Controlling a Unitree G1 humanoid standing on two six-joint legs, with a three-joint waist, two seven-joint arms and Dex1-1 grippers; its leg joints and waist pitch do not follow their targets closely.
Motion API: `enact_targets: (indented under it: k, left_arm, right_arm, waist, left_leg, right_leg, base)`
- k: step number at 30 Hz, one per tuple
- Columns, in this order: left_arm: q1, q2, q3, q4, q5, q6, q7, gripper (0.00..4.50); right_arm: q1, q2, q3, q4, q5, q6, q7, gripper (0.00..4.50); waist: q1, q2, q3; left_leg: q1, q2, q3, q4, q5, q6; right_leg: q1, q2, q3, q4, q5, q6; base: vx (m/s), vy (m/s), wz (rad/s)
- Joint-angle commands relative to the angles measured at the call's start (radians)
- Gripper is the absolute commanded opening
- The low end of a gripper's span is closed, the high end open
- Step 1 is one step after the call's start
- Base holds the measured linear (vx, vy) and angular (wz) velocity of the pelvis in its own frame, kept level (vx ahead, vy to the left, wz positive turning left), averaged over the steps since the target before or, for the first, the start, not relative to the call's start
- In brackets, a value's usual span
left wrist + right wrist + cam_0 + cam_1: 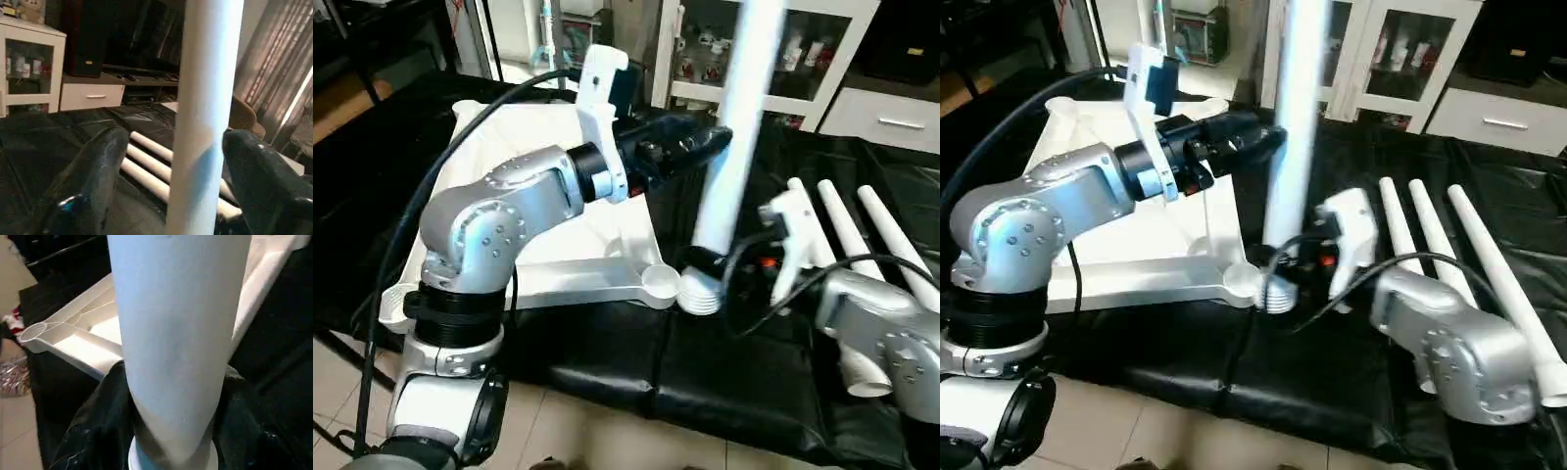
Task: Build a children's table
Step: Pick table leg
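The white table top (558, 264) lies upside down on the black padded surface, its near corner socket (661, 281) facing up. One white leg (734, 127) is held upright, its ribbed lower end (700, 294) in the air near that socket, not in it. My right gripper (705, 262) is shut on the leg low down, a finger (93, 431) pressed to each side. Higher up, my left gripper (720, 137) straddles the same leg, open, and a gap shows between one finger (93, 171) and the tube. Three more legs (1430, 235) lie side by side to the right.
A white glass-door cabinet (754, 59) and a drawer unit (891, 122) stand behind the work surface. The black surface's front edge (636, 392) drops to a tiled floor (568, 431). A black cable (411, 225) loops over my left arm.
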Motion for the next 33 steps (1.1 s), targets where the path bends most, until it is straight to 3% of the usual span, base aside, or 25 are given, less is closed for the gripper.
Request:
enact_targets:
  k: [1, 2, 5, 6, 8, 11, 14, 15, 16, 17, 18, 19, 20, 22, 23, 25, 27, 30, 33]
  left_arm:
    - [0.008, 0.012, 0.021, -0.018, -0.031, 0.028, 0.001, 4.01]
    - [0.02, 0.019, 0.033, -0.029, -0.042, 0.038, 0.001, 4.01]
    - [0.045, 0.037, 0.042, -0.054, -0.026, 0.017, 0.002, 4.2]
    - [0.089, 0.063, 0.039, -0.07, 0.033, -0.054, 0.004, 4.2]
    - [0.134, 0.1, 0.012, -0.076, 0.124, -0.14, 0.009, 4.2]
    - [0.186, 0.157, -0.049, -0.051, 0.26, -0.229, 0.044, 4.2]
    - [0.265, 0.208, -0.128, -0.005, 0.409, -0.417, 0.045, 4.2]
    - [0.28, 0.222, -0.151, 0.004, 0.432, -0.448, 0.029, 4.2]
    - [0.294, 0.235, -0.171, 0.012, 0.453, -0.476, 0.015, 4.2]
    - [0.345, 0.269, -0.222, 0.05, 0.494, -0.592, -0.08, 4.2]
    - [0.363, 0.283, -0.242, 0.073, 0.509, -0.617, -0.108, 4.2]
    - [0.381, 0.305, -0.268, 0.086, 0.508, -0.628, -0.164, 4.2]
    - [0.396, 0.325, -0.291, 0.093, 0.504, -0.624, -0.214, 4.2]
    - [0.407, 0.345, -0.313, 0.097, 0.501, -0.624, -0.26, 4.2]
    - [0.412, 0.356, -0.327, 0.101, 0.504, -0.629, -0.282, 4.2]
    - [0.432, 0.391, -0.378, 0.131, 0.52, -0.667, -0.377, 4.2]
    - [0.434, 0.393, -0.394, 0.171, 0.54, -0.718, -0.402, 4.2]
    - [0.394, 0.367, -0.42, 0.325, 0.627, -0.814, -0.379, 4.2]
    - [0.368, 0.359, -0.427, 0.391, 0.647, -0.835, -0.378, 4.2]
  right_arm:
    - [0.003, -0.025, -0.071, 0.013, -0.001, -0.025, -0.018, 1.91]
    - [0.005, -0.033, -0.09, 0.028, -0.012, -0.034, -0.029, 1.91]
    - [0.011, -0.044, -0.114, 0.047, -0.031, -0.047, -0.045, 1.91]
    - [0.016, -0.042, -0.122, 0.061, -0.063, -0.063, -0.079, 1.91]
    - [0.019, -0.031, -0.126, 0.067, -0.084, -0.07, -0.11, 1.91]
    - [0.017, -0.006, -0.119, 0.069, -0.1, -0.071, -0.149, 1.91]
    - [0.006, 0.06, -0.112, 0.081, -0.187, -0.184, -0.258, 1.91]
    - [0.006, 0.064, -0.1, 0.09, -0.216, -0.234, -0.266, 1.91]
    - [0.006, 0.068, -0.088, 0.099, -0.243, -0.28, -0.273, 1.91]
    - [0.009, 0.094, -0.069, 0.132, -0.28, -0.422, -0.249, 1.91]
    - [0.008, 0.113, -0.07, 0.144, -0.293, -0.447, -0.272, 1.91]
    - [0.005, 0.125, -0.072, 0.154, -0.289, -0.44, -0.28, 1.91]
    - [0.006, 0.132, -0.073, 0.155, -0.272, -0.417, -0.272, 1.91]
    - [0.008, 0.135, -0.073, 0.153, -0.248, -0.392, -0.249, 1.91]
    - [0.01, 0.135, -0.073, 0.149, -0.231, -0.377, -0.23, 1.91]
    - [0.036, 0.142, -0.082, 0.119, -0.138, -0.305, -0.145, 1.91]
    - [0.052, 0.145, -0.08, 0.115, -0.114, -0.318, -0.124, 1.91]
    - [0.095, 0.128, -0.039, 0.09, -0.111, -0.338, -0.082, 1.91]
    - [0.116, 0.116, -0.021, 0.074, -0.12, -0.337, -0.063, 1.91]
  waist:
    - [0.001, -0.007, -0.075]
    - [0.0, 0.008, -0.074]
    - [-0.001, 0.007, -0.075]
    - [0.0, 0.016, -0.074]
    - [-0.009, 0.01, -0.073]
    - [-0.014, 0.012, -0.074]
    - [-0.017, 0.006, -0.073]
    - [-0.019, 0.012, -0.074]
    - [-0.014, 0.012, -0.075]
    - [-0.017, 0.011, -0.074]
    - [-0.019, 0.012, -0.072]
    - [-0.02, 0.012, -0.073]
    - [-0.022, 0.024, -0.073]
    - [-0.027, 0.022, -0.074]
    - [-0.027, 0.027, -0.075]
    - [-0.028, 0.024, -0.071]
    - [-0.031, 0.022, -0.07]
    - [-0.032, 0.024, -0.068]
    - [-0.032, 0.026, -0.069]
  left_leg:
    - [-0.005, 0.057, -0.014, -0.061, 0.081, 0.039]
    - [-0.004, 0.057, -0.015, -0.06, 0.073, 0.031]
    - [-0.005, 0.055, -0.014, -0.062, 0.058, 0.022]
    - [-0.007, 0.057, -0.019, -0.063, 0.057, 0.024]
    - [-0.008, 0.055, -0.015, -0.064, 0.049, 0.025]
    - [-0.004, 0.059, -0.017, -0.066, 0.035, 0.024]
    - [-0.006, 0.061, -0.017, -0.07, 0.03, 0.011]
    - [-0.001, 0.06, -0.016, -0.071, 0.029, -0.002]
    - [0.001, 0.063, -0.018, -0.071, 0.031, -0.005]
    - [-0.003, 0.061, -0.017, -0.071, 0.026, -0.001]
    - [-0.003, 0.06, -0.015, -0.073, 0.008, -0.004]
    - [-0.003, 0.06, -0.015, -0.073, 0.01, -0.006]
    - [-0.001, 0.057, -0.016, -0.076, 0.01, -0.008]
    - [0.003, 0.059, -0.016, -0.077, 0.006, -0.012]
    - [0.005, 0.058, -0.015, -0.076, 0.003, -0.012]
    - [0.0, 0.059, -0.017, -0.078, -0.024, 0.006]
    - [0.0, 0.063, -0.015, -0.08, -0.044, 0.003]
    - [0.001, 0.062, -0.016, -0.081, -0.066, -0.001]
    - [0.001, 0.065, -0.019, -0.083, -0.077, -0.014]
  right_leg:
    - [0.071, -0.072, 0.043, -0.053, 0.03, -0.245]
    - [0.068, -0.072, 0.042, -0.055, 0.028, -0.248]
    - [0.071, -0.069, 0.041, -0.056, 0.026, -0.25]
    - [0.071, -0.071, 0.04, -0.058, 0.02, -0.243]
    - [0.073, -0.067, 0.041, -0.062, 0.01, -0.227]
    - [0.068, -0.067, 0.039, -0.064, -0.034, -0.206]
    - [0.062, -0.07, 0.039, -0.068, -0.077, -0.177]
    - [0.06, -0.068, 0.039, -0.063, -0.07, -0.175]
    - [0.057, -0.071, 0.038, -0.062, -0.053, -0.178]
    - [0.055, -0.072, 0.039, -0.065, -0.057, -0.173]
    - [0.055, -0.073, 0.04, -0.064, -0.07, -0.169]
    - [0.055, -0.073, 0.041, -0.064, -0.067, -0.167]
    - [0.054, -0.07, 0.041, -0.059, -0.055, -0.167]
    - [0.053, -0.067, 0.04, -0.055, -0.018, -0.182]
    - [0.052, -0.066, 0.039, -0.055, 0.01, -0.196]
    - [0.06, -0.07, 0.042, -0.056, 0.016, -0.216]
    - [0.059, -0.074, 0.041, -0.059, -0.016, -0.225]
    - [0.058, -0.073, 0.043, -0.067, -0.073, -0.202]
    - [0.057, -0.076, 0.043, -0.068, -0.083, -0.2]
  base:
    - [0.0, 0.0, 0.0]
    - [0.0, 0.0, 0.0]
    - [0.0, 0.0, 0.0]
    - [0.0, 0.0, 0.0]
    - [0.0, 0.0, 0.0]
    - [0.0, 0.0, 0.0]
    - [0.0, 0.0, 0.0]
    - [0.0, 0.0, 0.0]
    - [0.0, 0.0, 0.0]
    - [0.0, 0.0, 0.0]
    - [0.0, 0.0, 0.0]
    - [0.0, 0.0, 0.0]
    - [0.0, 0.0, 0.0]
    - [0.0, 0.0, 0.0]
    - [0.0, 0.0, 0.0]
    - [0.0, 0.0, 0.0]
    - [0.0, 0.0, 0.0]
    - [0.0, 0.0, 0.0]
    - [0.0, 0.0, 0.0]
